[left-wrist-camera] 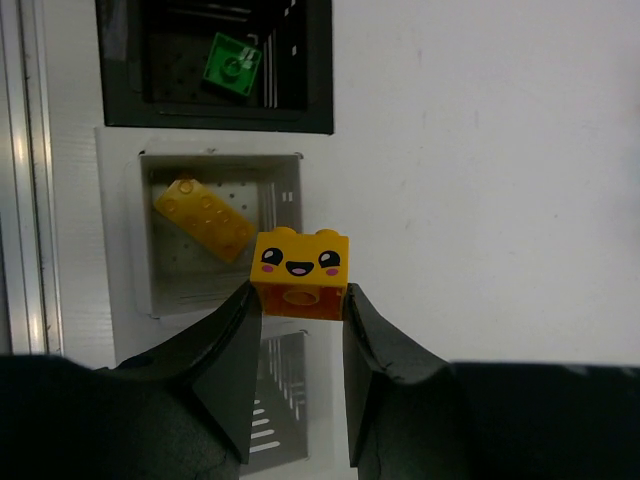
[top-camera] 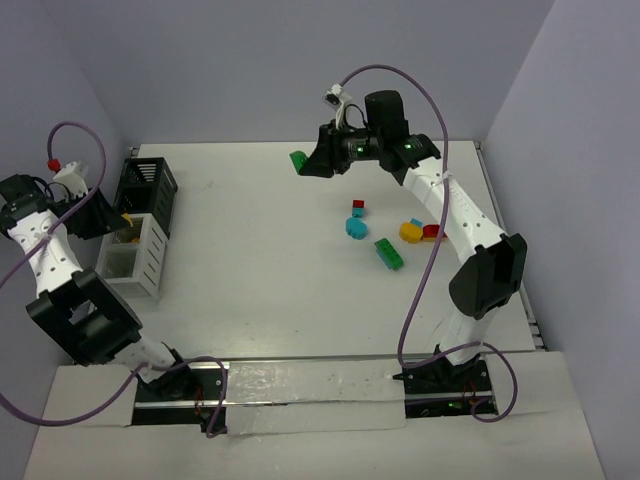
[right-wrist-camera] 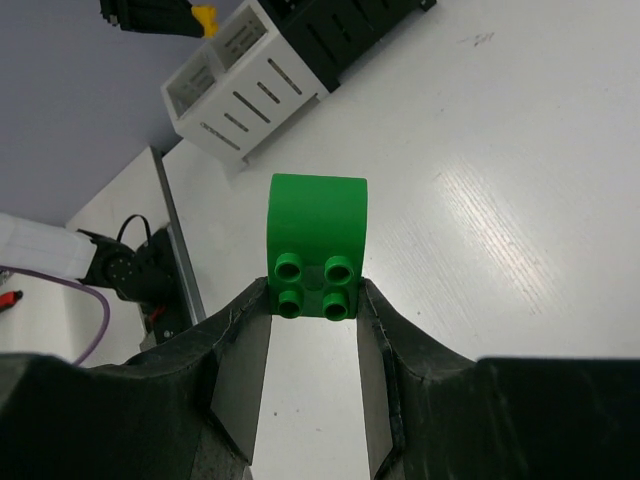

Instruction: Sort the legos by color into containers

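left gripper (left-wrist-camera: pixel 300 300) hangs over the bins at the table's left edge, its jaws drawn in to a brick's width and pinching a yellow face brick (left-wrist-camera: pixel 300 270) by its sides, the smiling face turned to the wrist camera. in that view the face brick shows just over the right rim of the white bin (left-wrist-camera: pixel 120 200), clear of its floor. one compartment of the white bin holds a long yellow brick (left-wrist-camera: pixel 205 218) lying at a slant. the black bin (left-wrist-camera: pixel 115 60) stands right against it on the far side, with a square green brick (left-wrist-camera: pixel 232 65) inside.

at the far side of the table (top-camera: pixel 260 270), the right gripper (right-wrist-camera: pixel 312 300) is clamped on a green arched piece (right-wrist-camera: pixel 318 230), both fingers pressed to its sides and its four studs toward the camera. the piece is held well clear of the tabletop.

seven pieces lie loose right of centre, among them a small red brick (top-camera: pixel 358 207) with a cyan piece (top-camera: pixel 356 226) just beside it, a long green brick (top-camera: pixel 389 253) near them, and a yellow piece (top-camera: pixel 409 232) touching a red piece (top-camera: pixel 432 232). the cluster sits well apart from both bins.
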